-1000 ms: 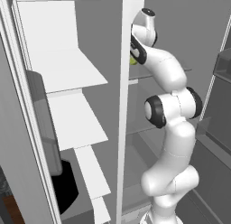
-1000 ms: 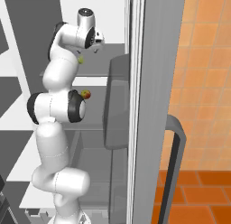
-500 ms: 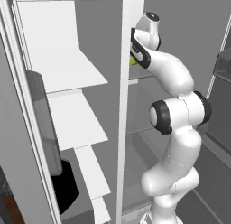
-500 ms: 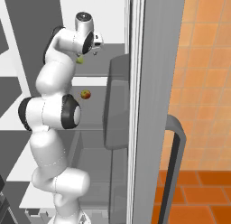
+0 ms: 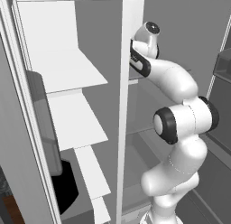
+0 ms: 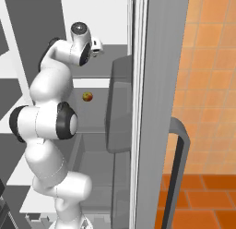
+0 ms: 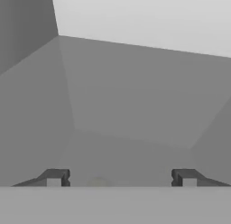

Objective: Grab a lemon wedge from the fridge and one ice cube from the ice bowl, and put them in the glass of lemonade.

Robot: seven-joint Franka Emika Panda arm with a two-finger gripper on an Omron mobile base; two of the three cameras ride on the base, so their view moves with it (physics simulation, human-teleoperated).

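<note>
upper shelf (image 7: 131,151): faint yellowish piece (image 7: 97,182) lies between the fingers
lower shelf (image 6: 94,103): 1 small red-orange fruit (image 6: 87,97)

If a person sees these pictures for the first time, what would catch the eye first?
Most striking is the white arm reaching high into the open fridge, towards an upper shelf. In the hand view, the gripper has its finger tips wide apart before the bare grey back wall. A small red-yellow fruit lies on a lower shelf, beside the arm.

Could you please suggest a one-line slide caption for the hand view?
Open gripper facing the fridge's grey back corner, a faint yellowish spot low between its fingertips.
</note>
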